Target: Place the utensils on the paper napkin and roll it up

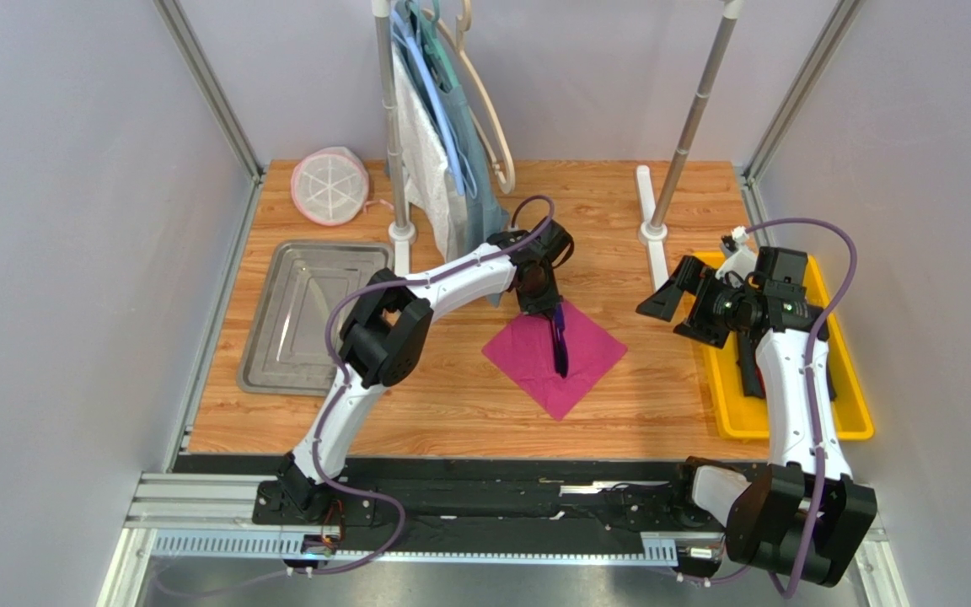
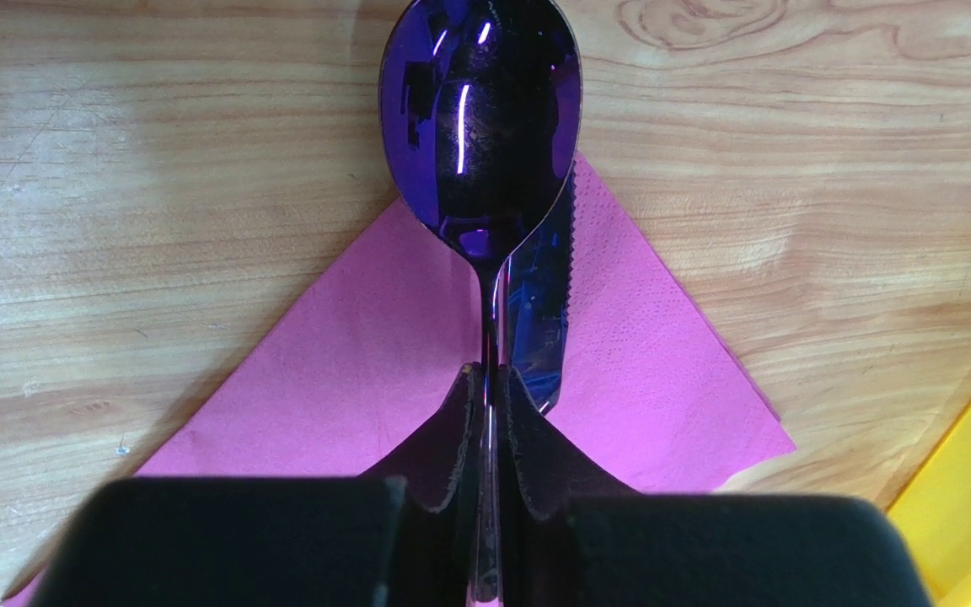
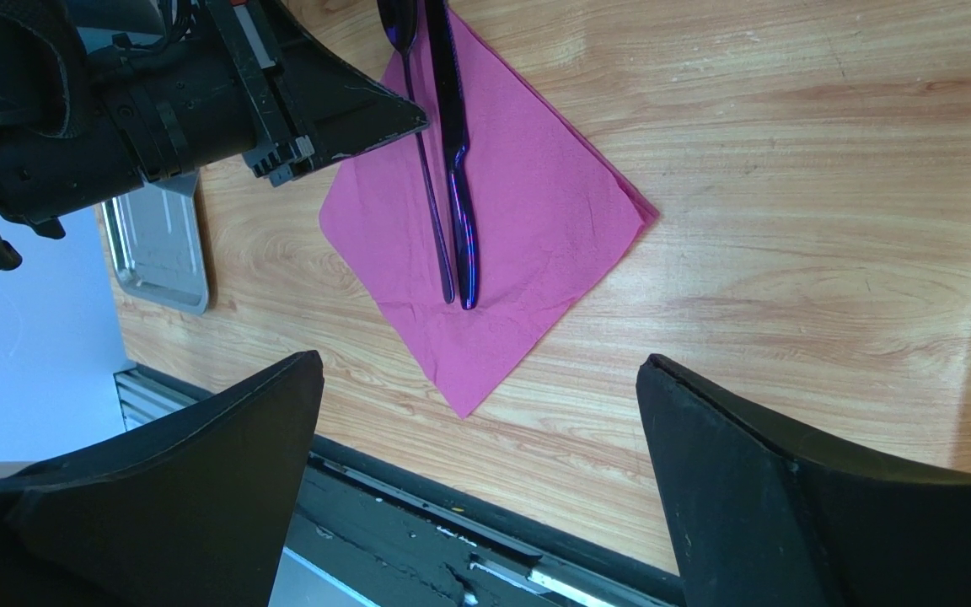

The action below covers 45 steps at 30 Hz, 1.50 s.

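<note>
At table centre, the pink napkin lies as a diamond, knife flat on it, spoon just beside, handle pinched by the left gripper; right gripper gapes empty at 3 o'clock; rolling not begun.

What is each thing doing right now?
napkin: spread flat, not rolled yet.
knife: lying on the napkin, not held.
spoon: beside the knife, gripped by its handle.
left hand: shut on the spoon.
right hand: wide open, holding nothing.
</note>
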Tool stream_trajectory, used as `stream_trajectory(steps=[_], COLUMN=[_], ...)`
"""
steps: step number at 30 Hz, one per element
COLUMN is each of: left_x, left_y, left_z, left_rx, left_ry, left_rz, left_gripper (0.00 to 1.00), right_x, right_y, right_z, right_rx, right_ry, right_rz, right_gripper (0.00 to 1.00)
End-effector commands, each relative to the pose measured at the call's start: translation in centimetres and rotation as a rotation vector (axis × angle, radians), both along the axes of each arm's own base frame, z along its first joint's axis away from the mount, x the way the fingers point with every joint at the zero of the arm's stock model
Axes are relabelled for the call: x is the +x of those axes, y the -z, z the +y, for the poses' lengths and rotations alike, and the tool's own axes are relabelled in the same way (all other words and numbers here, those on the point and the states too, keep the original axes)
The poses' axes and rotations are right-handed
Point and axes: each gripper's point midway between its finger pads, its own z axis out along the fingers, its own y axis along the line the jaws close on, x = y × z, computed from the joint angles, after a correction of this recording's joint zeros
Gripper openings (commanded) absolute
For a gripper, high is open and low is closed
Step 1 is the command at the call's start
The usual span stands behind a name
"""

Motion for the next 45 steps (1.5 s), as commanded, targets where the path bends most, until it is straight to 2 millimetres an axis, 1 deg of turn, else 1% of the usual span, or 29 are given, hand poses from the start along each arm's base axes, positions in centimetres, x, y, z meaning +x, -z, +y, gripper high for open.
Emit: stream_trajectory(steps=[1,6,8,13,15,18,19,21,22,24,25,26,27,28,29,30,31,32,33,34,35,36,38,40,41,42,43,44,45], left_x=[0.7,0.3,0.3,0.3,0.4,0.4,0.5,0.4,0.5,0.1,-0.1,-0.3,-1.1,-1.5,-2.1,-3.2,-3.6,-4.3,-5.7,-6.6,-8.1,-9.1,-11.3,-12.6,-13.4,-13.3,-13.2,-13.8,-13.5], left_y=[-0.7,0.0,0.1,-0.2,-0.4,-1.4,-2.2,-3.2,-4.3,-5.5,-6.9,-7.5,-7.9,-9.2,-9.7,-9.6,-10.9,-11.1,-11.4,-11.3,-11.3,-10.9,-10.4,-9.9,-8.5,-9.8,-9.8,-7.7,-10.1], left_z=[-1.0,-0.6,-0.5,-0.6,-0.6,-1.1,-1.2,-1.6,-1.7,-2.1,-2.3,-2.3,-2.8,-2.9,-3.1,-3.5,-3.4,-3.5,-3.7,-3.7,-4.2,-3.7,-3.9,-3.1,-1.9,-1.5,-0.8,1.2,1.2], left_rx=[-0.038,-0.021,-0.019,-0.022,-0.025,-0.043,-0.053,-0.053,-0.058,-0.043,-0.049,-0.04,-0.03,-0.034,-0.03,-0.01,-0.006,0.007,0.022,0.029,0.037,0.053,0.037,0.051,0.109,0.11,0.132,0.187,0.157], left_ry=[-0.002,0.0,0.003,0.009,0.012,0.035,0.046,0.084,0.094,0.142,0.159,0.176,0.23,0.252,0.278,0.35,0.375,0.407,0.49,0.544,0.6,0.668,0.803,0.901,0.971,0.984,1.001,1.064,1.063], left_rz=[-0.015,-0.001,-0.001,-0.007,-0.011,-0.023,-0.039,-0.073,-0.102,-0.159,-0.191,-0.218,-0.244,-0.275,-0.293,-0.322,-0.364,-0.385,-0.425,-0.44,-0.457,-0.479,-0.496,-0.52,-0.529,-0.587,-0.621,-0.625,-0.729], left_gripper=[0.1,0.1,0.13,0.28,0.29,0.31,0.31,0.33,0.34,0.37,0.39,0.41,0.44,0.48,0.52,0.57,0.61,0.63,0.67,0.68,0.68,0.7,0.71,0.72,0.78,0.8,0.8,0.86,0.89], right_x=[0.4,0.4,0.4,0.4,0.4,0.5,0.6,0.7,0.8,1.0,1.0,1.2,1.3,1.4,1.5,1.6,1.7,1.7,1.8,1.8,1.8,1.8,2.0,2.1,2.1,2.0,2.0,2.0,1.9], right_y=[-0.8,-0.8,-0.8,-0.7,-0.8,-1.0,-1.1,-1.3,-1.5,-1.8,-2.0,-2.4,-2.5,-2.7,-3.0,-3.2,-3.2,-3.0,-3.0,-2.9,-2.5,-2.4,-1.7,-1.4,-1.2,-0.6,-0.4,-0.1,0.5], right_z=[-0.1,-0.2,-0.2,-0.2,-0.2,-0.2,-0.2,-0.2,-0.2,-0.2,-0.2,-0.2,-0.2,-0.2,-0.2,-0.2,-0.2,-0.1,0.0,0.1,0.2,0.4,0.7,1.3,1.6,2.2,2.6,3.0,3.5], right_rx=[-0.008,-0.009,-0.012,-0.01,-0.011,-0.009,-0.007,-0.008,-0.006,-0.005,-0.003,-0.006,-0.004,-0.004,-0.005,-0.003,-0.001,0.003,0.008,0.014,0.022,0.037,0.058,0.079,0.081,0.082,0.083,0.084,0.091], right_ry=[0.0,0.005,0.005,0.008,0.008,0.009,0.009,0.007,0.007,0.004,0.001,-0.002,-0.002,-0.004,-0.007,-0.012,-0.014,-0.018,-0.026,-0.029,-0.034,-0.041,-0.055,-0.086,-0.099,-0.132,-0.152,-0.168,-0.192], right_rz=[-0.052,-0.049,-0.051,-0.048,-0.051,-0.053,-0.054,-0.058,-0.059,-0.06,-0.062,-0.069,-0.072,-0.074,-0.083,-0.088,-0.091,-0.086,-0.089,-0.088,-0.077,-0.075,-0.067,-0.066,-0.061,-0.049,-0.045,-0.04,-0.026], right_gripper=[1.0,1.0,1.0,1.0,1.0,1.0,1.0,1.0,1.0,1.0,1.0,1.0,1.0,1.0,1.0,1.0,1.0,1.0,1.0,1.0,1.0,1.0,1.0,1.0,1.0,1.0,0.99,0.98,0.97])
